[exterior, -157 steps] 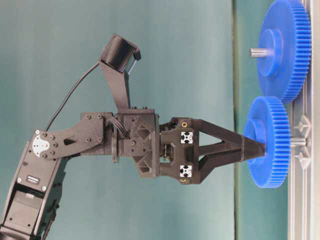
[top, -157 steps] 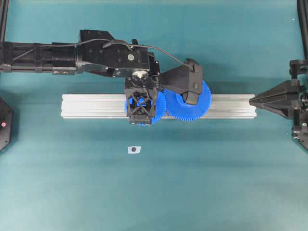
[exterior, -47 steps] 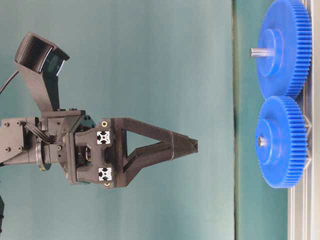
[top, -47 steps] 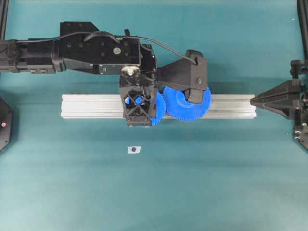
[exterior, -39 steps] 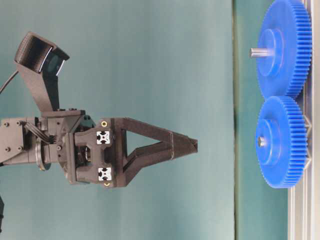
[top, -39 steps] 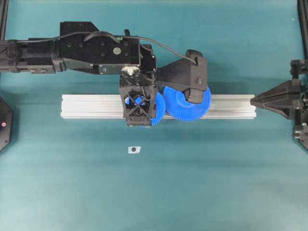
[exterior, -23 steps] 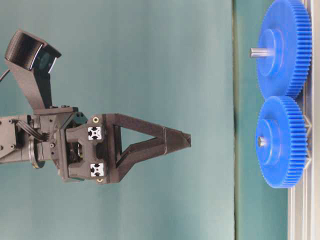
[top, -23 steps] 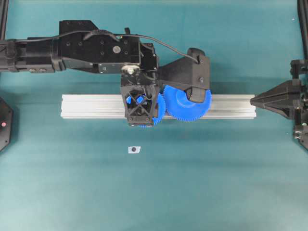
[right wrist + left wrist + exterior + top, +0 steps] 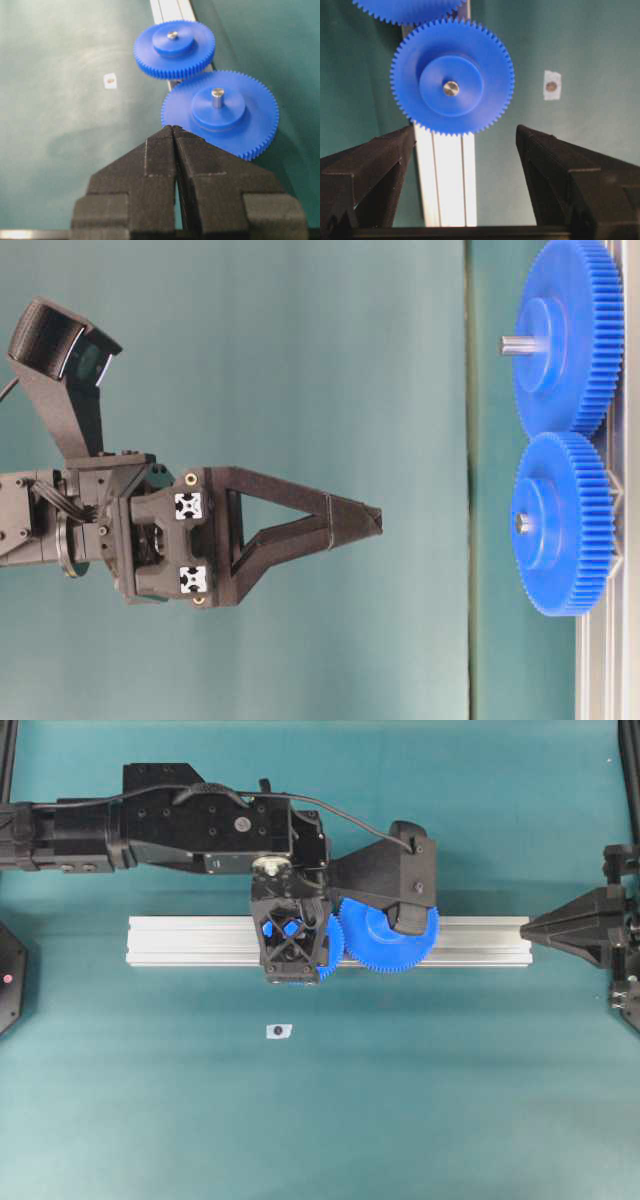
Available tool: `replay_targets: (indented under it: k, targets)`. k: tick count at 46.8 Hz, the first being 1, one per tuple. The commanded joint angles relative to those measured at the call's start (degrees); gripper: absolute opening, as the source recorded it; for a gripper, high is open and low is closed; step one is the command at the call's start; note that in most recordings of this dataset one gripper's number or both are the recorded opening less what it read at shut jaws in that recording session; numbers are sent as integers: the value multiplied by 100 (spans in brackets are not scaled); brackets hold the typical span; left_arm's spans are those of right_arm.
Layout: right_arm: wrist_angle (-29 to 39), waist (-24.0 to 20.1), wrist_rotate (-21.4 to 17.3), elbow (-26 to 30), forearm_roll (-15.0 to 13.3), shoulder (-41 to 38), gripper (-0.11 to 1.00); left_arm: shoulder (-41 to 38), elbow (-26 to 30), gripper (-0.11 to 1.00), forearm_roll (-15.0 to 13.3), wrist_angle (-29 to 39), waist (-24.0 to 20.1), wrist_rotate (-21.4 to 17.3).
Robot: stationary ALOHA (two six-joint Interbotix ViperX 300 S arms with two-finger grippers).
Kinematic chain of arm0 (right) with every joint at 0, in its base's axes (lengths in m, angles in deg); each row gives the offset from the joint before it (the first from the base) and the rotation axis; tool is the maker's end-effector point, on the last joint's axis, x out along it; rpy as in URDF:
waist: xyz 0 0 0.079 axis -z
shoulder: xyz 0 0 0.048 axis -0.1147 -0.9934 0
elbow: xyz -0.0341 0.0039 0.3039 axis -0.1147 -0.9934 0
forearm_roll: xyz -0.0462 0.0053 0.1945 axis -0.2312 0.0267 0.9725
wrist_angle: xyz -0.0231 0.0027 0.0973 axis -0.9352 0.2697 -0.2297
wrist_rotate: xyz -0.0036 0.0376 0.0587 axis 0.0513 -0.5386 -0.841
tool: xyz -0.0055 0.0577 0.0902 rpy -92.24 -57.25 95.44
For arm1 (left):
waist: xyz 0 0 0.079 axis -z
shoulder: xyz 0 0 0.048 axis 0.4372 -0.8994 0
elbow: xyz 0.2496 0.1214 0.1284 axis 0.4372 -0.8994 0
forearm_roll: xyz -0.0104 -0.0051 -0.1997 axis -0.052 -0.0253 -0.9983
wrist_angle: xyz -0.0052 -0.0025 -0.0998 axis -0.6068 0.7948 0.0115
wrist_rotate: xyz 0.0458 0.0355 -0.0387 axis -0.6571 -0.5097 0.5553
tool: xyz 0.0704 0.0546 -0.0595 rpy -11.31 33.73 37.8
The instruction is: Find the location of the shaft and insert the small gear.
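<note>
My left jaws are released above the small gear, seated on the shaft; I should lift straight off without brushing its teeth.

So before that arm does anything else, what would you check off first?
1. Small gear seated on the shaft, pin tip showing in the hub: ok.
2. Small gear's teeth beside the large gear on the rail: ok; true meshing: cannot tell.
3. Left gripper open, holding nothing: ok.
4. Left gripper apart from the gears: ok.
5. Right gripper shut, off to the side: ok.
</note>
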Motion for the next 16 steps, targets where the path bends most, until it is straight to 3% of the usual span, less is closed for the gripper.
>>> replay_targets:
  k: [1, 16]
  targets:
    - [-26, 9, -53, 53, 0, -35, 2, 185, 141, 78, 18, 9, 18, 18]
    - [-26, 18, -44, 44, 0, -35, 2, 185, 105, 79, 18, -9, 18, -9]
